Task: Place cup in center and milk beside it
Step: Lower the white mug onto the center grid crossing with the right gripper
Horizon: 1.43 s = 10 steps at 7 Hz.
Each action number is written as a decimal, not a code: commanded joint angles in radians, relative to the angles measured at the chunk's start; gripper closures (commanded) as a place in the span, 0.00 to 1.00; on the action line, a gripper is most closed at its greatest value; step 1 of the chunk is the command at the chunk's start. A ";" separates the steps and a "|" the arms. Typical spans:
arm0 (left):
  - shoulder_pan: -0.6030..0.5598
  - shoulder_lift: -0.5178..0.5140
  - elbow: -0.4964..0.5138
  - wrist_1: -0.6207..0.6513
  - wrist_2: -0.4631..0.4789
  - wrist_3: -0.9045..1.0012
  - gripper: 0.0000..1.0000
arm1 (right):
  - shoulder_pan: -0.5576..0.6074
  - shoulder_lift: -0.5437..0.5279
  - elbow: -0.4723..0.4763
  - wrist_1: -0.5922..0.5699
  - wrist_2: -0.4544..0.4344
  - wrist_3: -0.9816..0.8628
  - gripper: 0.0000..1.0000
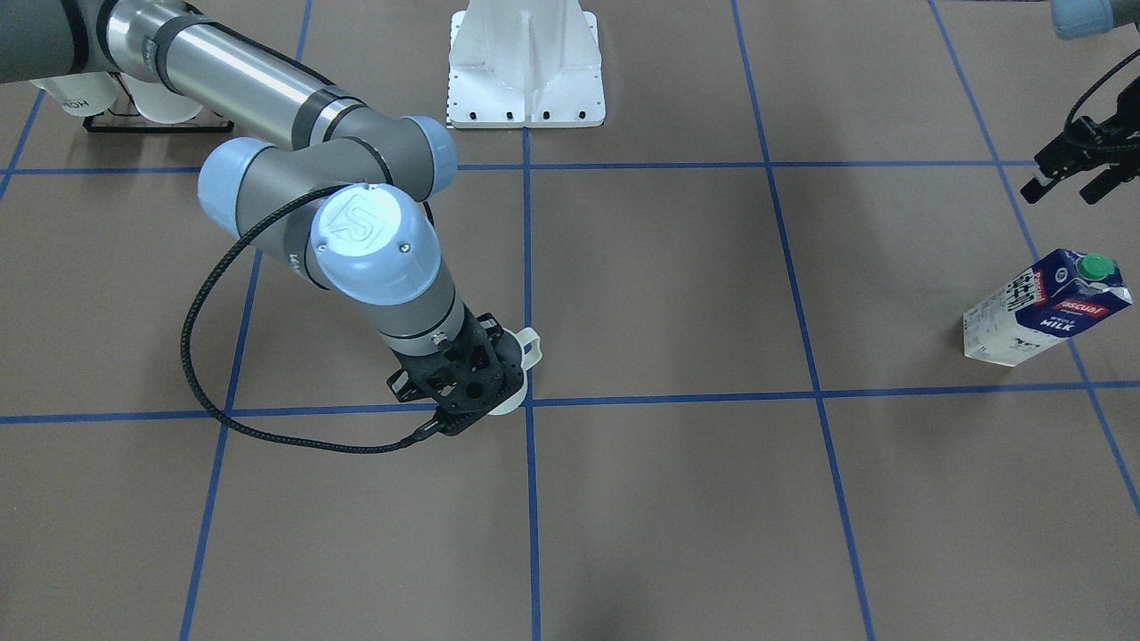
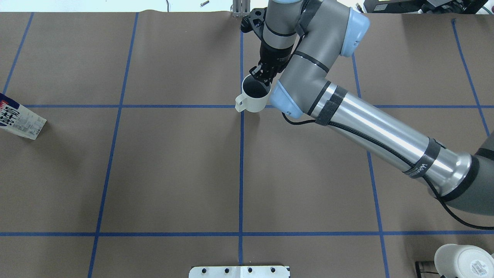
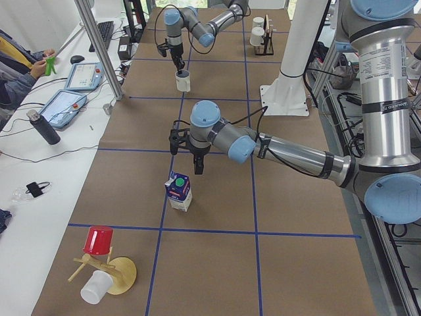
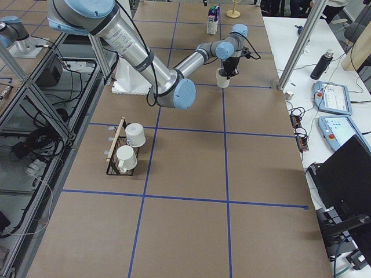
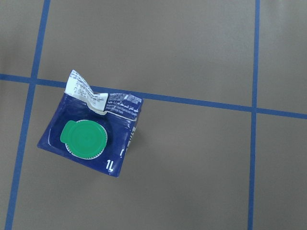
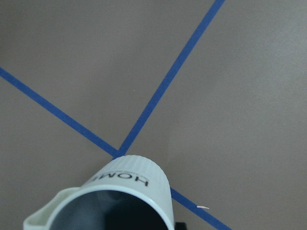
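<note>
1. Overhead exterior view showed the right tool (image 2: 265,77) clamped on the cup (image 2: 252,98) by its rim wall, one finger dipped into the dark inside. That grip kept the mug upright and its handle free
2. The cup was right over the blue tape crossing (image 6: 117,154) in the middle of the table (image 1: 668,285). I judged that to be the centre spot, with the set-down close
3. The left tool (image 1: 1066,182) hung spread and empty just above the milk (image 1: 1046,307), which stood upright well apart from the cup, likely waiting its turn
4. Whether the cup's base touched the table, I could not tell. The wrist hid most of the cup from the front, the overhead view cut the milk at its edge, and the left wrist view showed only the carton's top with its green cap (image 5: 84,139), no fingers
</note>
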 commanded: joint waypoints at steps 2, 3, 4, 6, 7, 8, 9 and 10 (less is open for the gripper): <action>-0.002 0.002 -0.008 0.000 0.000 0.000 0.02 | -0.041 0.027 -0.120 0.168 -0.044 0.062 1.00; -0.002 0.002 -0.019 0.000 0.000 0.000 0.02 | -0.042 0.027 -0.129 0.203 -0.050 0.120 1.00; -0.002 0.008 -0.025 0.000 0.000 0.000 0.02 | -0.047 0.030 -0.129 0.202 -0.051 0.113 1.00; -0.002 0.008 -0.023 0.000 0.000 0.000 0.02 | -0.047 0.048 -0.131 0.198 -0.055 0.095 0.00; -0.002 0.008 -0.025 0.000 0.000 -0.002 0.02 | -0.045 0.052 -0.129 0.197 -0.054 0.087 0.00; -0.002 0.008 -0.022 0.000 0.001 -0.002 0.02 | -0.018 0.068 -0.125 0.192 -0.041 0.088 0.00; -0.002 -0.003 -0.013 0.005 0.004 0.000 0.02 | 0.051 0.059 -0.061 0.132 0.038 0.088 0.00; -0.002 -0.012 -0.007 0.006 0.015 0.012 0.02 | 0.141 -0.009 0.108 -0.024 0.111 0.087 0.00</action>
